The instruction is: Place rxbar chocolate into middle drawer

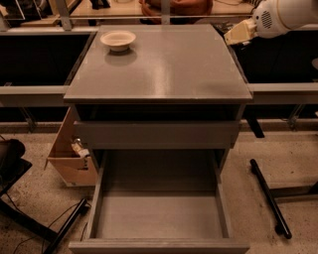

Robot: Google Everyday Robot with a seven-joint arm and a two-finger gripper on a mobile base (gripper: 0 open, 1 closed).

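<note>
Grey metal fills most of the scene: a cabinet with a flat top (159, 69), a shut drawer front (156, 134) under it, and the middle drawer (159, 216) pulled fully out below that, its floor bare. The cream gripper (237, 33) hangs at the far right corner of the cabinet top, just off its right edge and above it, on the end of a white arm (283, 15).

Whether the gripper is clenched on anything or released, I cannot tell. I cannot make out the rxbar chocolate for certain anywhere: not on the cabinet top to the gripper's left, and not in the drawer far below and to the left of it. My guess is that the gripper has it, though I cannot confirm it from this angle.

A cream bowl (118, 39) sits well to the gripper's left, at the opposite far corner. A cardboard box (69, 158) stands on the floor far below it and to its left.

By my reading, the drawer is ready, and the carry down and the release into it are not yet done.
</note>
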